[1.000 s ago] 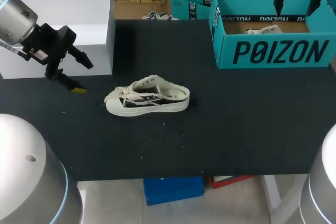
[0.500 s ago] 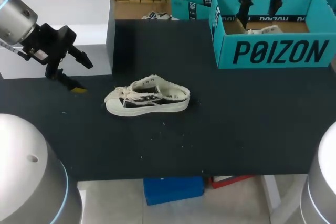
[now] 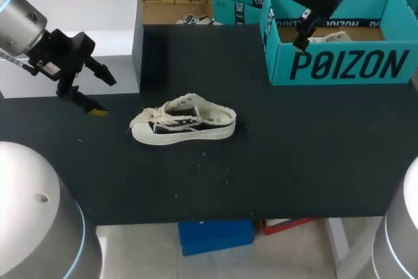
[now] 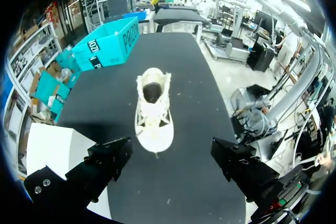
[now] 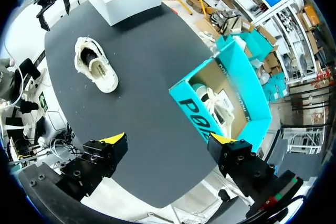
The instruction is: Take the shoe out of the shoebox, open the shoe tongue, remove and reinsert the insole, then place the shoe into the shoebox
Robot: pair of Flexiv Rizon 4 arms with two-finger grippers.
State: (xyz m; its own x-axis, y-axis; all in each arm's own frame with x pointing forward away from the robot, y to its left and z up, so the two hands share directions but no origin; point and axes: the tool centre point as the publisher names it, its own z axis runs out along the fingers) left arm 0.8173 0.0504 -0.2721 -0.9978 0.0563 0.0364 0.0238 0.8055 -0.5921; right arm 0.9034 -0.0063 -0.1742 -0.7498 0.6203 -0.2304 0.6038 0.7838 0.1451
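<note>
The left tool [image 3: 98, 94] hung at the left, fingers spread wide. The right tool [image 5: 168, 141] hung high, fingers likewise apart.

We see the matte black desk [image 3: 294, 161] brightly and evenly lit from overhead, with no glare on it. The white box [image 3: 85, 24] throws a soft shadow onto the desk beside it, and the shoe [image 3: 183, 122] only a faint one at its heel. In our wrist views the desk's straight edges bow, and the shoe's pale toe nearly washes out.

Shoe [image 3: 183, 122] lies central on the table [image 3: 294, 161], shoebox [image 3: 339, 65] back right, another box [image 3: 85, 11] back left
</note>
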